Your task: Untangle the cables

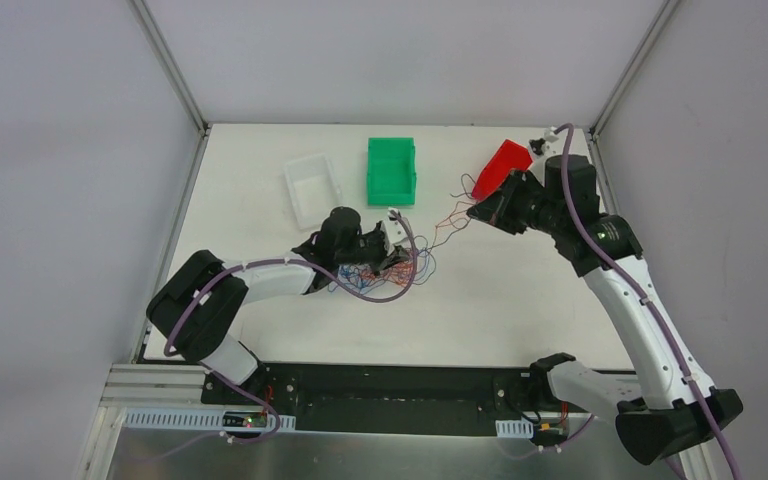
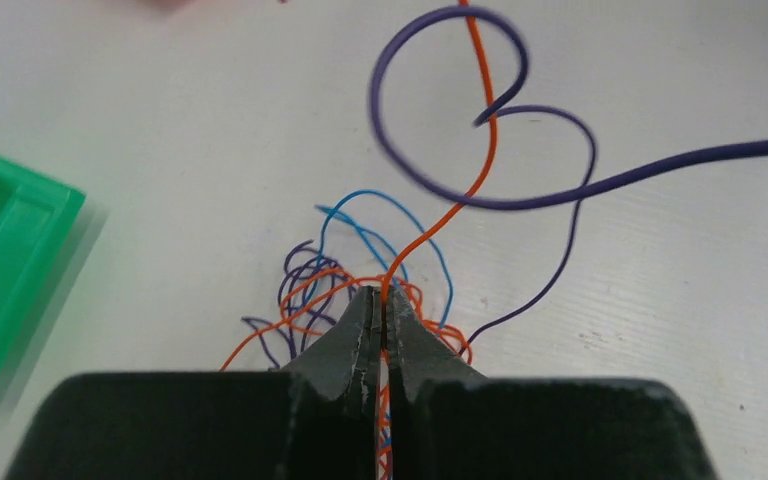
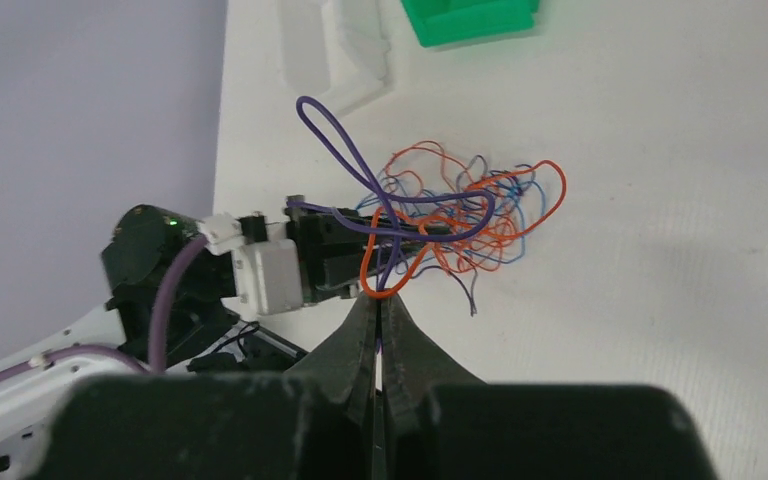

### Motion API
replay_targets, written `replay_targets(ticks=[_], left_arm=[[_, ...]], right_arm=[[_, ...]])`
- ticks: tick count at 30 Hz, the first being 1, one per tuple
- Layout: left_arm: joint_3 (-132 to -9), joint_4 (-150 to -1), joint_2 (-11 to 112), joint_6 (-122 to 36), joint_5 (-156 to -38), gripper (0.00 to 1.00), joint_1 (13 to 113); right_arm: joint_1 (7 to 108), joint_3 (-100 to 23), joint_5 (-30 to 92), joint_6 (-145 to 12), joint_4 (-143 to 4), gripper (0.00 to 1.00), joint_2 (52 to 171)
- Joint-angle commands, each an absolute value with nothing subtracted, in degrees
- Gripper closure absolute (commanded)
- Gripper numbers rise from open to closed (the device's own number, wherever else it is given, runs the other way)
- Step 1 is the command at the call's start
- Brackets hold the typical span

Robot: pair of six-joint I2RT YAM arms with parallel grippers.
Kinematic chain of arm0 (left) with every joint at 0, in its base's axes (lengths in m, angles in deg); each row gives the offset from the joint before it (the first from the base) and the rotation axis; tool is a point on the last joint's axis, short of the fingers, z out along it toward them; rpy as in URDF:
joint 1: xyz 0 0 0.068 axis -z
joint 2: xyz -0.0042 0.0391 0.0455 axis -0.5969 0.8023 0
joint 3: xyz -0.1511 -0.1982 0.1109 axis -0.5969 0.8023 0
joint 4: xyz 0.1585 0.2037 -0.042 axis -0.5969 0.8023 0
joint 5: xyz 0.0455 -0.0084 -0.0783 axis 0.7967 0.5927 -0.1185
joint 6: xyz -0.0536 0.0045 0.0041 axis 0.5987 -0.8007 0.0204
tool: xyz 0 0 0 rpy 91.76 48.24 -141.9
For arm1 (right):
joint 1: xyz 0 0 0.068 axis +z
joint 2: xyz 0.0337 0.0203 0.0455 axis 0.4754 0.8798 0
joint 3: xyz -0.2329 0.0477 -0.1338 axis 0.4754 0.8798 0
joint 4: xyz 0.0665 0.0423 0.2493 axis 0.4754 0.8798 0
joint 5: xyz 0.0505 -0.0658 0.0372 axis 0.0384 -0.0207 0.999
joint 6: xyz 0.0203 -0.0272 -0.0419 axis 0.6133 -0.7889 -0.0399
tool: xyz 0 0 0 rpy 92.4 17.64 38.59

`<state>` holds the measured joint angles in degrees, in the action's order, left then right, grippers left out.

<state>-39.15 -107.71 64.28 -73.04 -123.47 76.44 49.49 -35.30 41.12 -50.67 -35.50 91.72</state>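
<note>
The cables (image 1: 375,275) are a knot of thin blue, orange and purple wires on the white table left of centre. My left gripper (image 1: 397,256) is just above the knot. In the left wrist view my left gripper (image 2: 382,296) is shut on an orange wire (image 2: 480,170) that runs away from it through a purple loop (image 2: 430,180). My right gripper (image 1: 473,210) is raised to the right of the knot, with strands (image 1: 447,222) stretched from it back to the knot. In the right wrist view my right gripper (image 3: 378,297) is shut on an orange loop and a purple wire from the knot (image 3: 465,215).
A green bin (image 1: 391,170), a white tray (image 1: 312,188) and a red bin (image 1: 503,165) stand along the back of the table. The green bin (image 2: 0,270) is just beyond my left gripper. Grey walls enclose the table.
</note>
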Motion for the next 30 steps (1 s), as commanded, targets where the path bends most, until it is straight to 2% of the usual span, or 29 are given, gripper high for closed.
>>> replay_targets(ticks=[1,5,7,8,9,10,11,16,19,25,30], left_arm=[[-38.85,-107.1,60.8,-64.54,-109.08,1.0,74.71],[-34.66,-107.53,57.33,-56.83,-105.77,1.0,69.98],[-33.18,-107.55,56.09,-56.21,-105.62,1.0,69.21],[-32.57,-107.79,55.69,-56.24,-105.47,1.0,69.17],[-32.07,-108.3,55.53,-56.15,-105.57,1.0,69.17],[-31.73,-108.99,55.73,-56.14,-106.28,1.0,69.17],[-31.46,-109.79,56.13,-55.76,-107.13,1.0,69.17],[-33.26,-110.47,58.88,-51.96,-111.19,1.0,69.32],[-34.06,-110.48,60.42,-51.17,-111.68,1.0,69.37],[-34.95,-110.32,61.69,-50.55,-111.77,1.0,69.35],[-35.14,-110.04,61.56,-50.46,-111.61,1.0,69.34]], right_arm=[[47.2,-29.88,34.35,-48.25,-33.12,0.99,89.43],[44.27,-21.36,26.29,-42.84,-31.2,0.98,86.56],[42.58,-16.93,20.64,-39.85,-31.01,0.93,84.01],[41.69,-14.78,18.53,-38.43,-31.26,0.6,82.77],[40.89,-12.83,17.85,-37.99,-32.24,0.32,81.1],[40.2,-11.1,19.33,-38.45,-33.47,0.2,80.25],[39.79,-9.85,21.79,-39.54,-34.59,0.17,79.73],[40.07,-5.54,39.25,-42.04,-40.18,0.21,79.57],[42.63,-3.43,42.61,-41.21,-43.98,0.24,80.09],[55.21,-5.74,32.5,-40.3,-47.07,0.24,87.75],[61.53,-4.52,25.06,-35.76,-55.44,0.29,93.4]])
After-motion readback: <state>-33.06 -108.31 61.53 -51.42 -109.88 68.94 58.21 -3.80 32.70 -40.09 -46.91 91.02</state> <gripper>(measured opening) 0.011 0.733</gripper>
